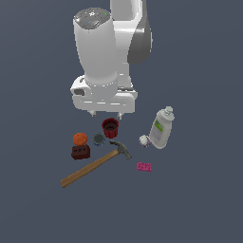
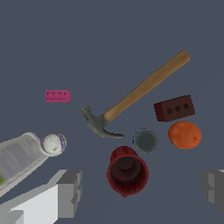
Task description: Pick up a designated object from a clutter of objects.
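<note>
The small can has a grey top and blue side band. It stands between the dark red cup and the orange ball, just by the hammer's head. In the wrist view the can sits between the cup and the ball. My gripper hangs above and behind the clutter, open and empty. Its two fingers stand wide apart in the wrist view, with the cup between them.
A wooden-handled hammer lies in front of the can. A dark brown block sits beside the ball. A white bottle, a small white ball and a pink brick lie on the exterior view's right.
</note>
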`<state>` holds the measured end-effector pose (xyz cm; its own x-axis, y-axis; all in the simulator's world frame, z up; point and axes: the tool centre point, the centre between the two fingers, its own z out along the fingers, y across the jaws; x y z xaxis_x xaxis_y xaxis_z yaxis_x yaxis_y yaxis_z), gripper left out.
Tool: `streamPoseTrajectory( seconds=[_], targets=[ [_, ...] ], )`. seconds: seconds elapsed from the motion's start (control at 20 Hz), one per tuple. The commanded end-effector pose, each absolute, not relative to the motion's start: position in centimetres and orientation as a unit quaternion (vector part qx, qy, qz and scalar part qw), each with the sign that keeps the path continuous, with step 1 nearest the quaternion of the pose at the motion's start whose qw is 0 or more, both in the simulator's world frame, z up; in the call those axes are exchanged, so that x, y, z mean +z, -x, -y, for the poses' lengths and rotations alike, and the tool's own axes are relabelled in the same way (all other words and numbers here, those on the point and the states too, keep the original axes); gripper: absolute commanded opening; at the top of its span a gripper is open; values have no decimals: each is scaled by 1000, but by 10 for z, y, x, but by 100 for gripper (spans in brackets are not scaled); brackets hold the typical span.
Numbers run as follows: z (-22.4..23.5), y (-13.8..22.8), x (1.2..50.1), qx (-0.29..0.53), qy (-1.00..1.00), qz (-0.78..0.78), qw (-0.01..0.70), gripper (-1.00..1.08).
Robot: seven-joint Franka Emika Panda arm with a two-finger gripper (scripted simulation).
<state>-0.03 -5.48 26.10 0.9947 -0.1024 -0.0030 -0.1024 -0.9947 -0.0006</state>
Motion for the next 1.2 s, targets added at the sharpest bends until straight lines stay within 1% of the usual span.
streamPoseTrajectory(
  seconds=[0.0,0.3,0.65,0.9,1.15],
  targets=[
    [62,0,240,2,998,-56,2,100],
    [82,5,177,1,997,-71,6,100],
    [105,20,113,0,996,-89,4,100],
    [116,32,84,0,995,-98,2,100],
    [122,39,68,0,995,-103,0,100]
  ],
)
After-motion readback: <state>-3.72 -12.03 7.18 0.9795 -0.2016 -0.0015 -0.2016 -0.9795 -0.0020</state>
